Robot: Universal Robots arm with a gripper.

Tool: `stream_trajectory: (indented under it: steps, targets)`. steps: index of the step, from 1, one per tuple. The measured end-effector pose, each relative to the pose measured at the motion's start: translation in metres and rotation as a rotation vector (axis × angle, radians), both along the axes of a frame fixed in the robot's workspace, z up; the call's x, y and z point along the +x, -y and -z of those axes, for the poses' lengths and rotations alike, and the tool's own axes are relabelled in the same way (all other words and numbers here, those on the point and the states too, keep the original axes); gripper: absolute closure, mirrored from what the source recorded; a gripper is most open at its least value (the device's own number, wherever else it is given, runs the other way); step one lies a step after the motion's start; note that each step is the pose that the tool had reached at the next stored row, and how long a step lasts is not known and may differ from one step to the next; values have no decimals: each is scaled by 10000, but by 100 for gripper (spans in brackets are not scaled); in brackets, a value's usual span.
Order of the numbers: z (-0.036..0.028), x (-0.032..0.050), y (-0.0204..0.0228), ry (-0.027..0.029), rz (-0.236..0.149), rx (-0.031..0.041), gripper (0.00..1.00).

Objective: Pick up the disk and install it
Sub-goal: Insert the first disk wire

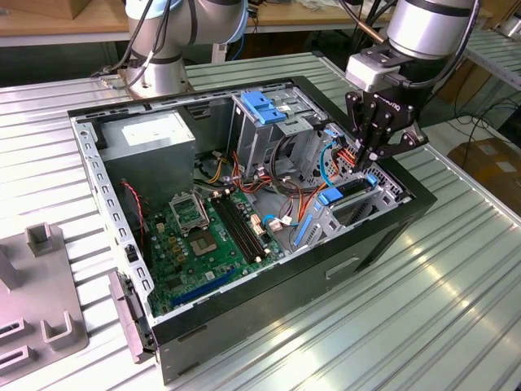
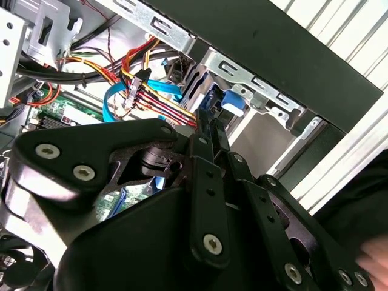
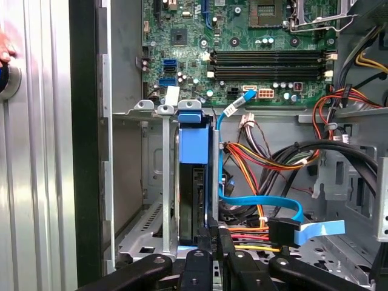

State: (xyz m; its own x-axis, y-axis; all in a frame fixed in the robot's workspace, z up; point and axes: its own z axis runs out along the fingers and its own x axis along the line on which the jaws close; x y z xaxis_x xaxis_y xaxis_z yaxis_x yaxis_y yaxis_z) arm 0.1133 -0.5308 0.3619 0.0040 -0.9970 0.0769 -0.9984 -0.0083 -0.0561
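The disk (image 1: pixel 352 192), grey with a bright blue carrier rail, stands on edge in the drive bay at the corner of the open computer case (image 1: pixel 391 228) on the exterior view's right. The first wrist view shows the disk (image 3: pixel 195 182) edge-on between the bay's metal walls. My gripper (image 1: pixel 368 169) reaches down from above to the disk's upper end. Its black fingers (image 3: pixel 207 239) are drawn close together right at that end. In the second wrist view the gripper (image 2: pixel 209 124) points at the blue rail tip (image 2: pixel 234 103). Something thin, most likely the disk's upper edge, sits between the fingers.
Red, yellow and blue cables (image 3: pixel 267 212) run close beside the bay. The motherboard (image 1: pixel 207 236) lies in the case floor, and a metal drive cage with a blue latch (image 1: pixel 264 106) stands at the back. A second arm's base (image 1: pixel 155 69) is behind the case. Grey fixtures (image 1: pixel 41 301) sit at the exterior view's left.
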Motion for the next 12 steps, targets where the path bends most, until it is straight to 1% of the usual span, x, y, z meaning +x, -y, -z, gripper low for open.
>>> stream_trajectory:
  steps: [9, 10, 12]
  targets:
    - [0, 0, 0, 0, 0, 36, 84]
    - [0, 0, 1, 0, 1, 74, 84]
    - [1, 0, 0, 0, 21, 120, 84]
